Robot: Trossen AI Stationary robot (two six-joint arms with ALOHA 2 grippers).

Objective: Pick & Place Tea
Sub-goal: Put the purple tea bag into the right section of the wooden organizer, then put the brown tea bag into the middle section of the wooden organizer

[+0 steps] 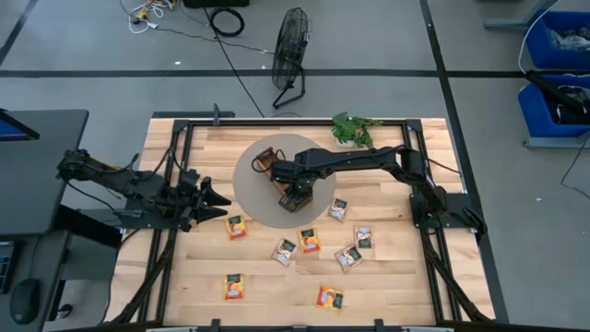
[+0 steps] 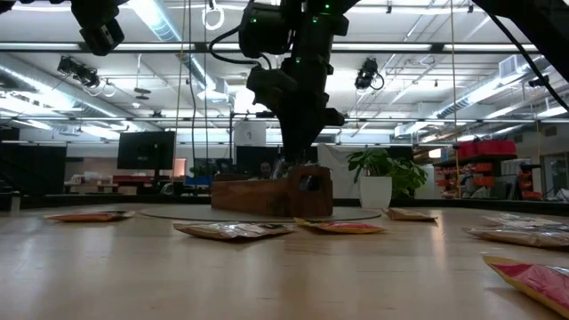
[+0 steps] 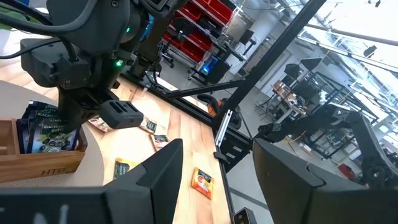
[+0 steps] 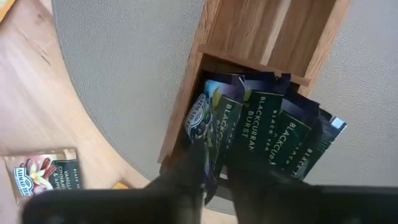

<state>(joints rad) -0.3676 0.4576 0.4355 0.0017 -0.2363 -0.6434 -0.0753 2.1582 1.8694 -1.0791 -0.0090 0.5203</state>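
Left gripper (image 1: 214,198): sat at the left edge of the table in the high view, clear of the work; its wrist view showed the two fingers (image 3: 163,168) spread wide with nothing between them.

Loose sachets (image 1: 237,227): eight counted on the bare wood in the lower half of the high view, from lower left to right of centre; half orange-yellow, half pale beige (image 4: 45,172). None lay on the grey mat (image 1: 245,181).

Wooden tray (image 1: 293,192): stood on the round grey mat at the middle of the high view, mostly covered by the right arm.

Dark sachets (image 4: 264,130): a row stood on edge in the tray's near compartment (image 4: 205,74); about four or five, exact count unclear. The next compartment along looked empty.

Right gripper (image 1: 295,197): directly over the tray, pointing down into it. In its wrist view the fingers (image 4: 186,171) showed only a narrow gap, straddling the end dark sachet; whether they pinched it or had let go could not be told.

Plant (image 1: 355,129): upper right of the mat, untouched.

Progress (judgement): dark sachets appeared filed; orange-yellow and beige ones all remained on the table. Roughly a third done.

Remaining (judgement): eight pickups, presumably sorted into the other compartments.
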